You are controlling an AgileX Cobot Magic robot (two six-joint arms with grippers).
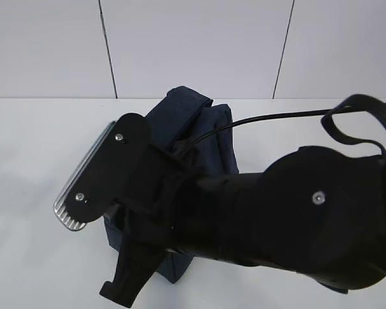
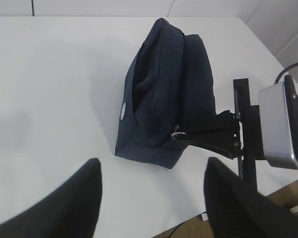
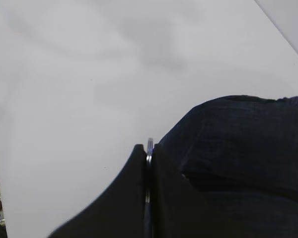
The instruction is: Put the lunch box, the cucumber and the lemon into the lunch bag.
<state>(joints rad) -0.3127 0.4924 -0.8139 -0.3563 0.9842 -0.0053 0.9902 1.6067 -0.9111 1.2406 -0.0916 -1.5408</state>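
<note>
The dark navy lunch bag (image 2: 159,89) stands on the white table (image 2: 49,99), its top fabric folded in. My right gripper (image 3: 149,148) is shut on the bag's silver ring zipper pull (image 3: 149,145). The left wrist view shows that pull (image 2: 176,133) at the bag's near end, pinched by the right gripper (image 2: 185,135). My left gripper (image 2: 151,198) hangs open over the bare table in front of the bag, with nothing between its fingers (image 2: 74,203). The lunch box, the cucumber and the lemon are out of view.
The right arm (image 1: 276,212) and its silver wrist camera (image 1: 83,187) cover most of the lunch bag (image 1: 199,122) in the exterior view. The table's edge (image 2: 198,218) runs close under the left gripper, with brown floor beyond it.
</note>
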